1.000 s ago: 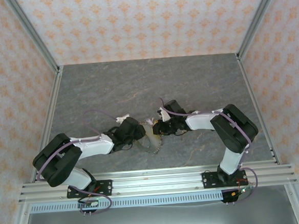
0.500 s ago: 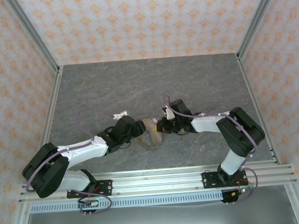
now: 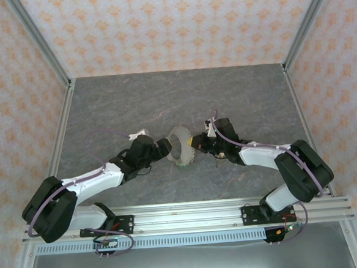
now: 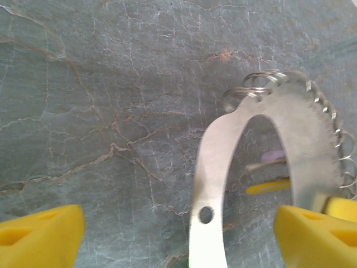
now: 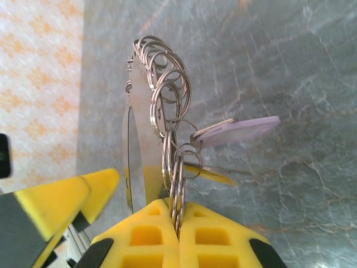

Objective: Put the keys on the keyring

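Note:
The keyring [image 3: 180, 146] is a flat silver loop edged with small wire rings, held upright above the table between the two arms. My right gripper [image 5: 178, 223] is shut on the wire rings at the keyring's [image 5: 139, 151] edge. Two keys hang from those rings: a purple-headed key [image 5: 240, 131] and a yellow key [image 5: 215, 174]. My left gripper [image 4: 178, 234] is open, its yellow fingertips [image 4: 39, 234] wide apart on either side of the keyring's band [image 4: 223, 184] without touching it. In the top view the left gripper [image 3: 161, 148] faces the right gripper [image 3: 199, 143] across the ring.
The grey marbled table [image 3: 134, 106] lies under both arms, bounded by patterned walls and aluminium rails [image 3: 184, 216] at the near edge. Purple cables [image 3: 102, 136] loop off each arm.
The left gripper has opened and let go of the keyring. The right gripper has closed on the rings and carried the keyring further from the arm bases; both arms have stretched forward.

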Robot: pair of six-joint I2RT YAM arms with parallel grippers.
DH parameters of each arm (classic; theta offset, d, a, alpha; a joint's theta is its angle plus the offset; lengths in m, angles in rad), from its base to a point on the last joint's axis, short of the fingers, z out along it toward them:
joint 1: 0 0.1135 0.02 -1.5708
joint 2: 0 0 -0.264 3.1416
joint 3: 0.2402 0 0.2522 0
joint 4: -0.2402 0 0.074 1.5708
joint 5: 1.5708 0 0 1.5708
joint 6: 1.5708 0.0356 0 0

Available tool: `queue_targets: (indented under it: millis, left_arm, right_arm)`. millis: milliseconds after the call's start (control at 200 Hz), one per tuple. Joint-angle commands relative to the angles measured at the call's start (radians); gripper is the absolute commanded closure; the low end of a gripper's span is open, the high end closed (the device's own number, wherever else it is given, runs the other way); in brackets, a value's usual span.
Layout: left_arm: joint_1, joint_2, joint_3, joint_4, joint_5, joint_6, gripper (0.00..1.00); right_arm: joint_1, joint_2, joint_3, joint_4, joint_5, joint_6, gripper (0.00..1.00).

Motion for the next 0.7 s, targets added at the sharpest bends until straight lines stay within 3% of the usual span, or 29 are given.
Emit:
queue_targets:
  millis: [0, 120, 250, 696]
  left_arm:
    - [0.033, 0.008, -0.019, 0.102, 0.116, -0.022, 0.1]
    - [0.054, 0.021, -0.017, 0.178, 0.201, -0.033, 0.1]
    - [0.08, 0.046, -0.013, 0.268, 0.283, -0.052, 0.18]
    - [0.122, 0.14, -0.004, 0.551, 0.469, -0.16, 0.57]
  right_arm:
    - [-0.004, -0.053, -0.023, 0.116, 0.057, 0.068, 0.98]
    - [-0.005, -0.078, -0.041, 0.154, 0.057, 0.1, 0.98]
    - [-0.002, -0.103, -0.051, 0.163, 0.062, 0.113, 0.98]
    - [-0.002, -0.152, -0.055, 0.192, 0.024, 0.146, 0.98]
